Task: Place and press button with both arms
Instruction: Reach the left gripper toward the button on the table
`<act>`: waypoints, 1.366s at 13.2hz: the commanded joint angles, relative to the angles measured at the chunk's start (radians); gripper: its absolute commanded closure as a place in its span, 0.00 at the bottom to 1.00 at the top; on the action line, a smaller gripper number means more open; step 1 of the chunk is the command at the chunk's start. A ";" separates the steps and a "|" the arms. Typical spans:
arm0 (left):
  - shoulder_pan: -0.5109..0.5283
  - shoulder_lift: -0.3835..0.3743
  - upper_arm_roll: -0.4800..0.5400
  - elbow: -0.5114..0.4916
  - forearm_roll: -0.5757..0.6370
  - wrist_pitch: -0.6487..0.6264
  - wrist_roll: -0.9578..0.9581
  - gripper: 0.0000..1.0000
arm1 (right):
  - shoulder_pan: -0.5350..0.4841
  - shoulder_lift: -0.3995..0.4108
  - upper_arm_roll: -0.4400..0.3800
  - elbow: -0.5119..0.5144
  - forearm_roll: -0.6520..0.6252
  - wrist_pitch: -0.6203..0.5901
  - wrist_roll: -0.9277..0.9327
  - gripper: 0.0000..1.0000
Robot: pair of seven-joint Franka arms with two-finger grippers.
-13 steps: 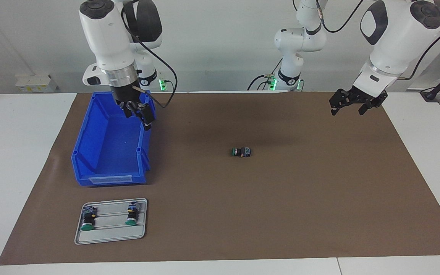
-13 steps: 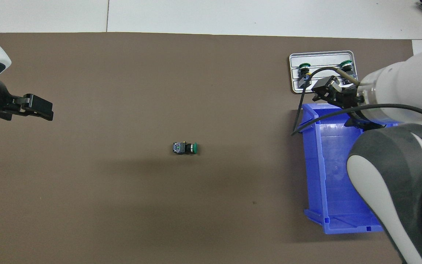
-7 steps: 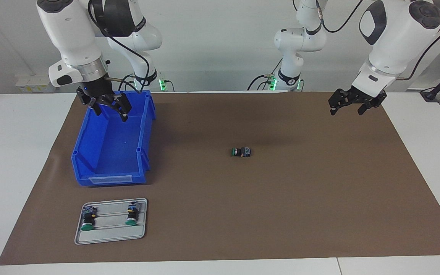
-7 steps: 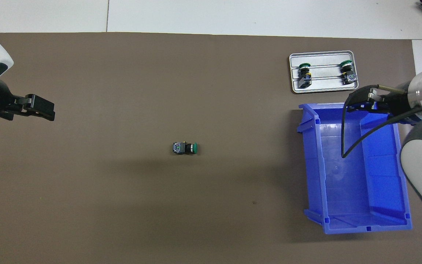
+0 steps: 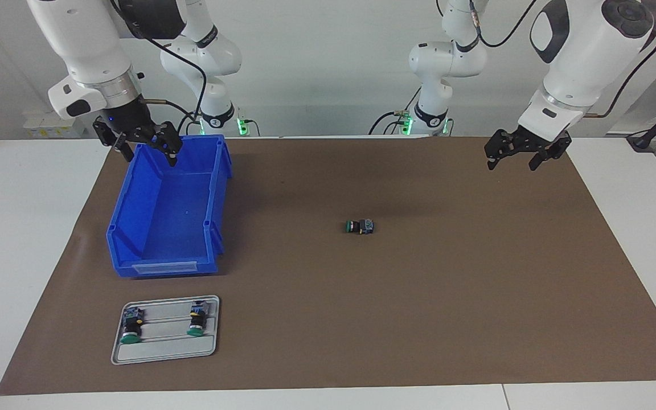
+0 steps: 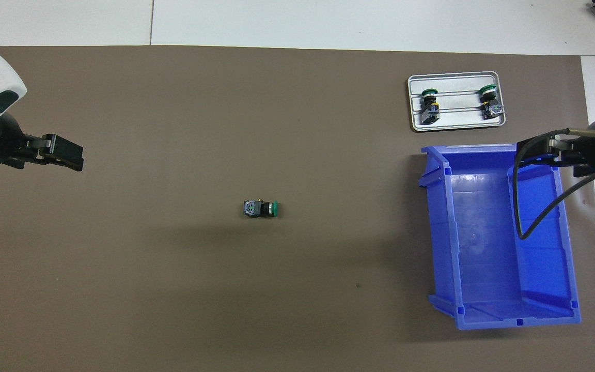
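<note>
— So where does your small green-capped push-button [image 5: 359,226] sit?
— You see it lying on its side on the brown mat [image 5: 419,296] that covers the white surface [image 5: 20,239], about mid-mat, touching nothing.
— And your grippers?
— Your left gripper [image 5: 520,156] hangs spread and empty over the mat toward its own end. Your right gripper [image 5: 144,148] is spread and empty too, over the far end of the blue plastic bin [image 5: 165,265].
— Anything else?
— Yes, a grey metal tray [image 5: 163,353] lies farther from the robots than the bin and carries two more green-capped buttons [image 5: 130,327].
</note>
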 commanded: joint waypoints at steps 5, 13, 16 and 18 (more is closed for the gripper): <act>-0.097 -0.082 0.000 -0.196 -0.026 0.259 0.535 0.00 | -0.035 -0.002 0.008 -0.007 0.016 -0.016 -0.045 0.00; -0.274 -0.111 -0.002 -0.326 -0.065 0.299 0.976 0.00 | -0.023 -0.002 0.014 -0.007 0.026 -0.018 -0.045 0.00; -0.379 -0.060 0.000 -0.356 -0.066 0.414 0.960 0.00 | -0.021 -0.002 0.014 -0.007 0.026 -0.016 -0.045 0.00; -0.434 -0.022 0.000 -0.366 -0.065 0.483 0.921 0.00 | -0.021 -0.002 0.014 -0.007 0.026 -0.018 -0.045 0.00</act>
